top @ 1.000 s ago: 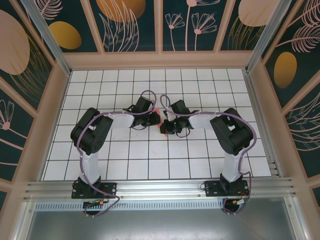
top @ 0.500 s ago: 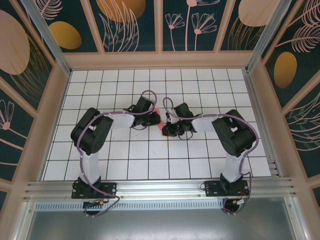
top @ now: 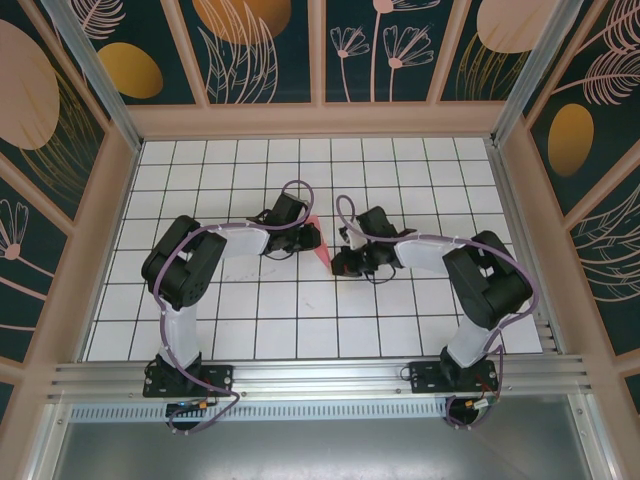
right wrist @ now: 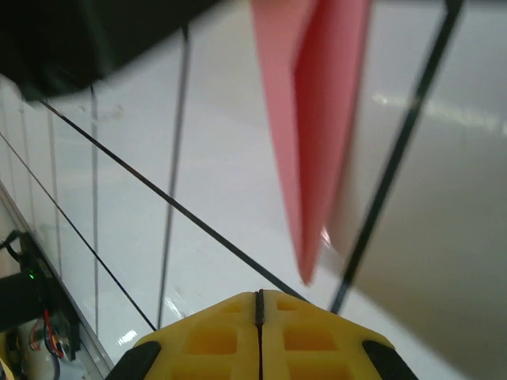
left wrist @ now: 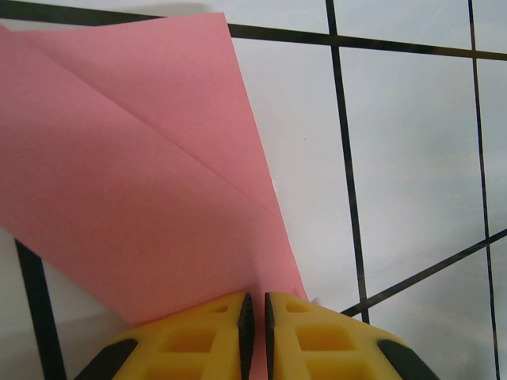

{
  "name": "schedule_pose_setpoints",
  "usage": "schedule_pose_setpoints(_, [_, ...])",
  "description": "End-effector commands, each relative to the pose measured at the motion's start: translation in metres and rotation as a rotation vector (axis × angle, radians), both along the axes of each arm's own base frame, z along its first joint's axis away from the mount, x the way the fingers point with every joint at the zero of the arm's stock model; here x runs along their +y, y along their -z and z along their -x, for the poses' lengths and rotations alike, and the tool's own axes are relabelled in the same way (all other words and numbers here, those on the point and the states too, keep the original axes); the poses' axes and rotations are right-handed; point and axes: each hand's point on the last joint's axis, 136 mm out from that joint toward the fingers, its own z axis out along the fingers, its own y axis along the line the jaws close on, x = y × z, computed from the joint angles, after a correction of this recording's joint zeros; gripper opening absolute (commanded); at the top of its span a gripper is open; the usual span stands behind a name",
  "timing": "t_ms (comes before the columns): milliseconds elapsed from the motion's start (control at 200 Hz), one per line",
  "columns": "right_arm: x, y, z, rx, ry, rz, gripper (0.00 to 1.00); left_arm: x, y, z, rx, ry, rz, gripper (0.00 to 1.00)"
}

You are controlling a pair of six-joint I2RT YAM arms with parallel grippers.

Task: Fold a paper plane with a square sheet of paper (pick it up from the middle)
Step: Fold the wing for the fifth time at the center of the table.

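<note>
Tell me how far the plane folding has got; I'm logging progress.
Done: the paper shows folded layers and narrows to a point. In hand: the left gripper holds it down; the right gripper is shut, clear of its tip. Left: perhaps final folds, then release.

The paper plane (left wrist: 142,158) is thin, matt salmon-pink paper, smooth apart from one sharp crease. The tabletop (left wrist: 412,158) under it is smooth, glossy white with black lines and soft reflections. At the plane's edge, the left hand (left wrist: 255,305) has matt yellow moulded-plastic fingers with black trim. Near the plane's tip, the right hand (right wrist: 259,297) looks the same.
</note>
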Motion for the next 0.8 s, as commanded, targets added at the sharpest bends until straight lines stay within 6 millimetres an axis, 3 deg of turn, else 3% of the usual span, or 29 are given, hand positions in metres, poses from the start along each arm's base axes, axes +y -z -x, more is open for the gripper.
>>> schedule_pose_setpoints(0, [0.011,-0.021,-0.027,-0.085,0.031,-0.033,0.09,0.031,0.044,0.012,0.088,-0.042,-0.152,0.16])
schedule_pose_setpoints(195, [0.019,-0.012,-0.044,-0.095,0.046,-0.021,0.09,0.03,0.042,0.011,0.084,-0.044,-0.145,0.16])
schedule_pose_setpoints(355, [0.021,0.002,-0.047,-0.071,0.043,-0.004,0.05,0.029,0.042,0.011,0.085,-0.045,-0.143,0.16])
schedule_pose_setpoints(796, [0.006,0.039,-0.017,0.047,0.007,0.07,0.0,0.026,0.028,0.005,0.059,-0.053,-0.123,0.17])
